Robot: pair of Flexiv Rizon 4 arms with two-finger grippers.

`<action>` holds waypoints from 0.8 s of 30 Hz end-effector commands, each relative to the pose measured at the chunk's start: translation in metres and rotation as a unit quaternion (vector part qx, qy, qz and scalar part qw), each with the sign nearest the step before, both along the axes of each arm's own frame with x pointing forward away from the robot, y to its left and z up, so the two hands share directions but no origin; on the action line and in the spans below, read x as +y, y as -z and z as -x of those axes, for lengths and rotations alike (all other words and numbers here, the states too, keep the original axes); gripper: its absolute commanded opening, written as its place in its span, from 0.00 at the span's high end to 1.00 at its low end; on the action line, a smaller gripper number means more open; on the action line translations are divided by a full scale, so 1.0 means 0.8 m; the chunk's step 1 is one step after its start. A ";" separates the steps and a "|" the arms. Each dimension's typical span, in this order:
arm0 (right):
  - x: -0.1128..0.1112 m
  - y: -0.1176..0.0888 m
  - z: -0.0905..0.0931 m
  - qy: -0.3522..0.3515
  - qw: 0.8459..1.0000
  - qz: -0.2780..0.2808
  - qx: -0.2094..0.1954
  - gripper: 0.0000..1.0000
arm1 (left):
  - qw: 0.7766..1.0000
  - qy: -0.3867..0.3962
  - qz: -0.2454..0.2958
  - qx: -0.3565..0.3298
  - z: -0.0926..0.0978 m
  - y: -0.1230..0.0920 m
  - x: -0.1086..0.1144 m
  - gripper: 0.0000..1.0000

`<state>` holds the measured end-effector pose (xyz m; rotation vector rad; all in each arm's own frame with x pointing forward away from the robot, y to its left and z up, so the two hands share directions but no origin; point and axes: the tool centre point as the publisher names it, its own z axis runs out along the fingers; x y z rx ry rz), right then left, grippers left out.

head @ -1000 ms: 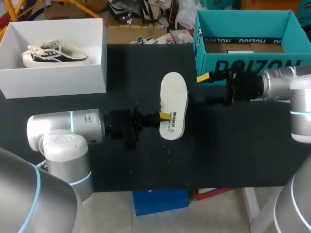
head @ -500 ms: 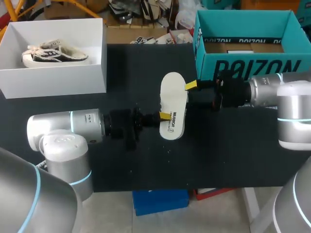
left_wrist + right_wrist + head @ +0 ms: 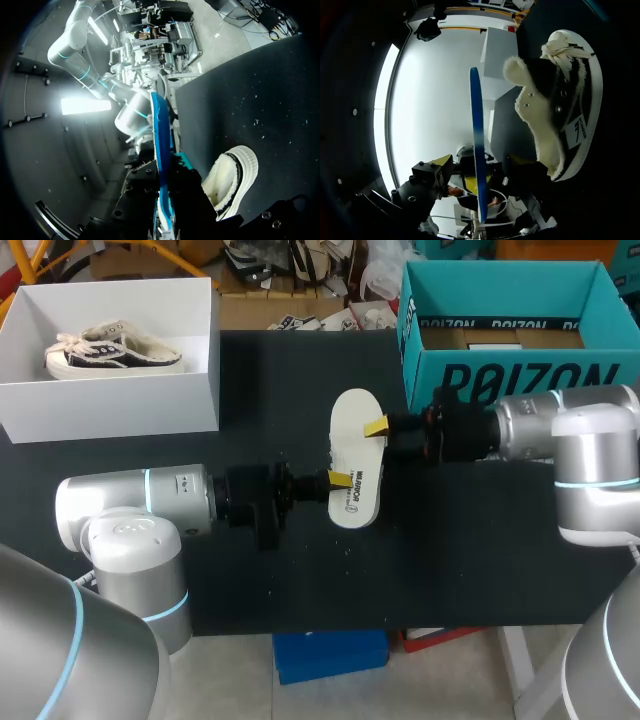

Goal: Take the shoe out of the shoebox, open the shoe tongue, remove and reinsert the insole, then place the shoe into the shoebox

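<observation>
A white insole [image 3: 357, 455] with a blue underside hangs flat above the black table [image 3: 480, 540]. My left gripper [image 3: 338, 480] is shut on its near left edge. In the left wrist view the insole [image 3: 159, 150] shows edge-on between that gripper's [image 3: 165, 210] dark fingers. My right gripper [image 3: 378, 427] is at the insole's right edge, open, one yellow tip above it. In the right wrist view the insole [image 3: 477, 150] stands between the spread fingers [image 3: 440, 162], untouched. A fleece-lined black-and-white shoe [image 3: 560, 115] lies on the table under the insole, also in the left wrist view [image 3: 235, 180]; the head view hides it.
A white box [image 3: 110, 400] at the back left holds a second black-and-white shoe [image 3: 110, 350]. A teal shoebox [image 3: 500, 370] stands at the back right, just behind my right arm.
My right arm has moved left from in front of the teal box to the insole's right edge, and its fingers have narrowed. The left arm and insole have stayed put.
</observation>
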<state>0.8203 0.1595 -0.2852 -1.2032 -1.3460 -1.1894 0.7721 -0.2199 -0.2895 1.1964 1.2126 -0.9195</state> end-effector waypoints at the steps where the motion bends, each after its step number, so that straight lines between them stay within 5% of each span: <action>1: 0.003 0.001 0.000 0.001 1.000 0.000 0.000 1.00 | 1.000 -0.002 -0.002 0.000 0.000 -0.001 -0.002 1.00; 12: 0.003 0.001 0.000 0.001 1.000 0.000 0.000 1.00 | 1.000 -0.002 -0.002 0.000 0.000 -0.001 -0.002 1.00; 13: 0.003 0.001 0.000 0.001 1.000 0.000 0.000 1.00 | 0.999 -0.014 -0.033 0.010 0.001 -0.001 -0.002 1.00; 14: 0.003 0.001 0.000 0.001 1.000 0.000 0.000 1.00 | 0.999 -0.008 -0.050 0.008 0.003 -0.003 -0.002 0.00; 24: 0.003 0.001 0.000 0.001 1.000 0.000 0.000 1.00 | 0.963 -0.005 -0.263 0.052 0.051 -0.045 0.032 0.00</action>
